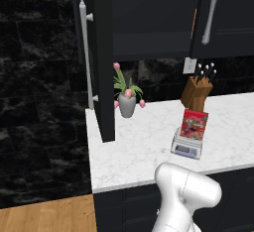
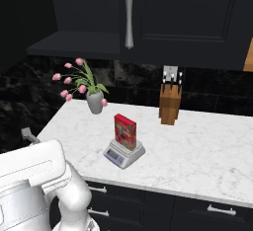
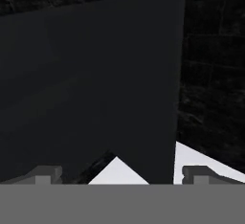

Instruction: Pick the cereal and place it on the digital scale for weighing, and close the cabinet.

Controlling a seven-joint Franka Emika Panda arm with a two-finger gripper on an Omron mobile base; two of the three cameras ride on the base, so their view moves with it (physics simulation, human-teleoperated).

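- Left base view: a white marble-patterned countertop (image 1: 134, 151) runs over dark lower drawers, with a black marbled wall (image 1: 34, 102) behind and to the left and a patch of light wooden floor (image 1: 47, 216) at lower left.
- The large black wall cabinet (image 1: 149, 18) hangs above the counter. Its left door (image 1: 101, 67) stands swung out, edge-on to the camera, with a long vertical silver bar handle (image 1: 85, 52) on its outer face. The right door (image 1: 228, 13) is shut flush; an orange-tan sliver shows at its edge.
- The thin red rectangular cereal box (image 1: 194, 124) printed with multicoloured rounds stands upright on the small silver-grey digital scale (image 1: 186, 146), which sits on the counter near its front edge.
- Right base view: the same box (image 2: 125, 131) on the scale (image 2: 124, 153), dark display strip facing the counter's front.
- A grey vase holding pink tulips (image 1: 127, 102) stands near the backsplash, just right of the open door.
- A brown wooden knife block (image 1: 196, 94) with dark-handled knives stands behind the scale, apart from it, below a white wall outlet (image 1: 189, 65).
- Hand view: the two-finger gripper (image 3: 119, 176) is released, fingertips wide apart and grasping nothing, facing the flat dark panel of the door (image 3: 91, 84) at close range; white countertop shows beneath the panel's lower edge.
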